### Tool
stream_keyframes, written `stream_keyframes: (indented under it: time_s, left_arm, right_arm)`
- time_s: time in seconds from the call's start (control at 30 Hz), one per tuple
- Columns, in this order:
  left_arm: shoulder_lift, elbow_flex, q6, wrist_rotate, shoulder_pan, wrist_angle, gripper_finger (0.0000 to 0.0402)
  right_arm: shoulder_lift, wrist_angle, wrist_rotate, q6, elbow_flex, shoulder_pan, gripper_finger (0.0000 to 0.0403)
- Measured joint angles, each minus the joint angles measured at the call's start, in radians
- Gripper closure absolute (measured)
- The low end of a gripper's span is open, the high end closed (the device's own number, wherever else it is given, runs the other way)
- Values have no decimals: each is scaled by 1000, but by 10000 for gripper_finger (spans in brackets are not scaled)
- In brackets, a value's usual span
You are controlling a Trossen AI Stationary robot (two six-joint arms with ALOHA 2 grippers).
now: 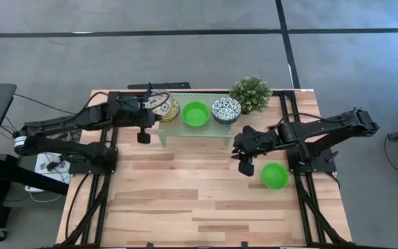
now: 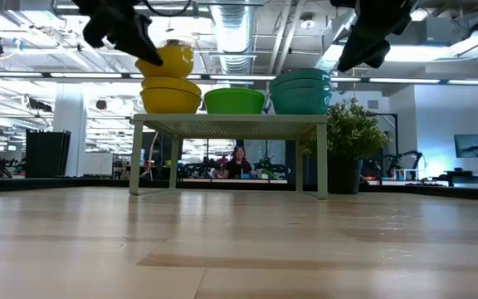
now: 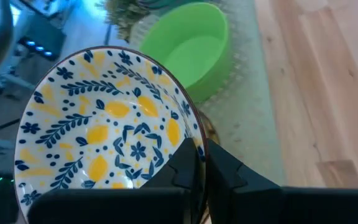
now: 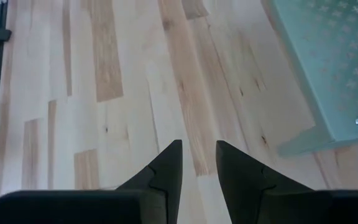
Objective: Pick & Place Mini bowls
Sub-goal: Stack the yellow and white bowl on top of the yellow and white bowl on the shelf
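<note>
A pale green shelf [image 1: 193, 131] stands on the table. At its left end my left gripper [image 1: 150, 104] is shut on a white mini bowl with a yellow-blue floral pattern [image 3: 104, 130], tilted over another yellow-sided bowl [image 2: 170, 93]. A plain green bowl [image 1: 195, 114] sits on the middle of the shelf. A blue-patterned stack [image 1: 226, 109] sits at its right end. A second green bowl [image 1: 274, 176] rests on the table. Left of it my right gripper [image 1: 244, 160] hangs open and empty above the wood [image 4: 199, 149]. My left gripper pinches the floral bowl's rim [image 3: 190, 127], one finger [image 3: 182, 165] inside the bowl and one [image 3: 229, 168] outside its wall. It comes at the rim from the table's left. The bowl is tilted [image 2: 168, 56] over the stack; whether it touches the bowl beneath, I cannot tell.
A small potted plant [image 1: 251, 93] stands at the shelf's far right corner, close to the blue-patterned stack. The shelf's near right corner [image 4: 328, 81] lies just ahead of my right gripper. Bare wood stretches across the near half of the table [image 1: 185, 207].
</note>
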Motion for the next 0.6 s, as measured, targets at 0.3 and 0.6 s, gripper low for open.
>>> stream_keyframes:
  time_s: [0.3, 0.6]
  left_arm:
    - [86, 0, 26, 61, 29, -9, 389]
    - [103, 0, 25, 1, 30, -8, 369]
  right_arm:
    - [5, -2, 0, 0, 0, -39, 310]
    - [5, -3, 0, -60, 0, -66, 310]
